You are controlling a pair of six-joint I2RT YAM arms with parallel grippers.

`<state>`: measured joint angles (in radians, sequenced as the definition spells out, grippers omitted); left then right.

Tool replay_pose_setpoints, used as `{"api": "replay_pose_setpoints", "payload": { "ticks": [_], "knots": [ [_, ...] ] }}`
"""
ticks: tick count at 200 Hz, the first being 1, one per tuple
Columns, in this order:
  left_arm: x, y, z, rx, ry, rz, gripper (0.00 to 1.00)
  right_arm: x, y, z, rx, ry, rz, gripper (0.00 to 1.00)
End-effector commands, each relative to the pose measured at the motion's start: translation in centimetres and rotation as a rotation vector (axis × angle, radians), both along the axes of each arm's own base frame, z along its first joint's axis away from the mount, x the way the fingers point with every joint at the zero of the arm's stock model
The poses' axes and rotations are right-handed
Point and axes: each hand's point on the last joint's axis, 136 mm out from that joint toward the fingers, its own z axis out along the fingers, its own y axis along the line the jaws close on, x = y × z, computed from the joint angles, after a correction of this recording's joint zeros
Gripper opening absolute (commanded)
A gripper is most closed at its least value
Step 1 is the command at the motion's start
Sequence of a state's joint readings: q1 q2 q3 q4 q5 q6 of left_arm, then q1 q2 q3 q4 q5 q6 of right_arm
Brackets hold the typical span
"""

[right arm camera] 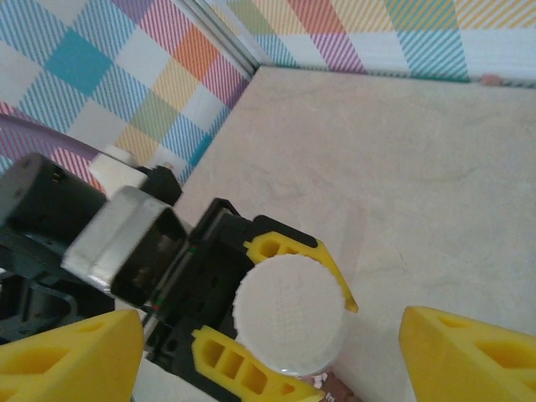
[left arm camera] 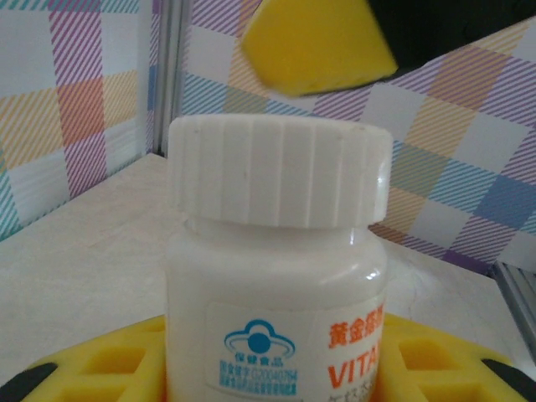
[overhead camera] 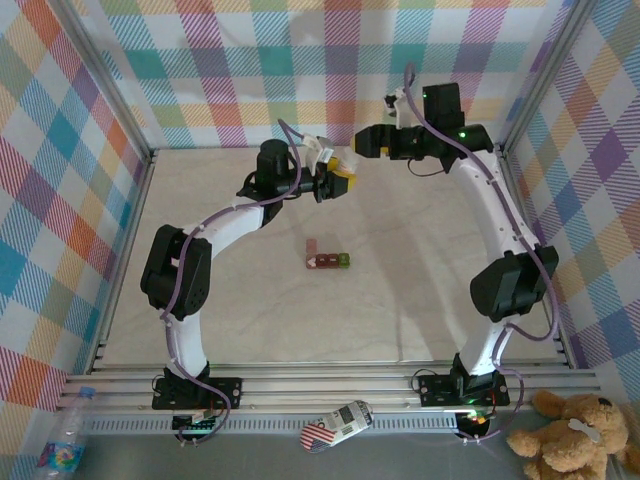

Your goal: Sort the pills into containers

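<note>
A white bottle (left arm camera: 276,276) with a ribbed cap (right arm camera: 291,314) stands upright between the yellow fingers (left arm camera: 435,356) of my left gripper (overhead camera: 340,180), which is shut on its body. My right gripper (right arm camera: 270,316) hangs open just above the cap, one finger on either side and neither touching it. One of its yellow fingertips (left arm camera: 318,42) shows over the cap in the left wrist view. The containers (overhead camera: 327,260), a short dark red row with a green end, lie on the table nearer than both grippers. The pills are hidden.
Checked cloth walls on metal posts (overhead camera: 120,130) close in the beige table (overhead camera: 420,300) on three sides. A plastic bottle (overhead camera: 62,440), a small patterned object (overhead camera: 338,425) and a teddy bear (overhead camera: 575,430) lie beyond the near rail.
</note>
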<state>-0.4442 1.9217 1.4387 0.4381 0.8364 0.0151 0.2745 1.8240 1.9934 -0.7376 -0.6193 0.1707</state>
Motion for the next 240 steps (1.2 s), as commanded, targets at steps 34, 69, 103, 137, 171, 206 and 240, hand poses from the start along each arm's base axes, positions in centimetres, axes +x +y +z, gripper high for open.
{"api": "replay_pose_setpoints", "payload": {
  "ticks": [34, 69, 103, 137, 171, 206, 240],
  "knots": [
    [-0.7, -0.1, 2.5, -0.03, -0.031, -0.045, 0.0, -1.1, 2.0, -1.6, -0.031, 0.034, 0.086, 0.76],
    [-0.7, 0.0, 2.6, -0.031, -0.03, -0.046, 0.0, -1.0, 2.3, -1.9, -0.028, 0.043, 0.091, 0.72],
    [-0.7, 0.0, 2.6, -0.03, -0.028, -0.047, 0.0, -0.8, 2.1, -1.9, -0.036, 0.038, 0.076, 0.71],
    [-0.9, -0.1, 2.4, -0.026, -0.023, -0.051, 0.0, -0.4, 1.5, -1.3, -0.038, 0.016, 0.041, 0.7],
    [-1.0, 0.0, 2.1, -0.023, -0.016, -0.05, 0.0, -0.3, 1.3, -1.1, -0.031, 0.013, 0.028, 0.64],
    [-1.1, 0.0, 2.1, -0.022, -0.016, -0.051, 0.0, -0.5, 1.3, -1.3, -0.03, 0.018, 0.032, 0.57],
    [-1.1, -0.2, 2.1, -0.023, -0.017, -0.052, 0.0, -0.6, 1.3, -1.8, -0.025, 0.037, 0.03, 0.43]
  ]
}}
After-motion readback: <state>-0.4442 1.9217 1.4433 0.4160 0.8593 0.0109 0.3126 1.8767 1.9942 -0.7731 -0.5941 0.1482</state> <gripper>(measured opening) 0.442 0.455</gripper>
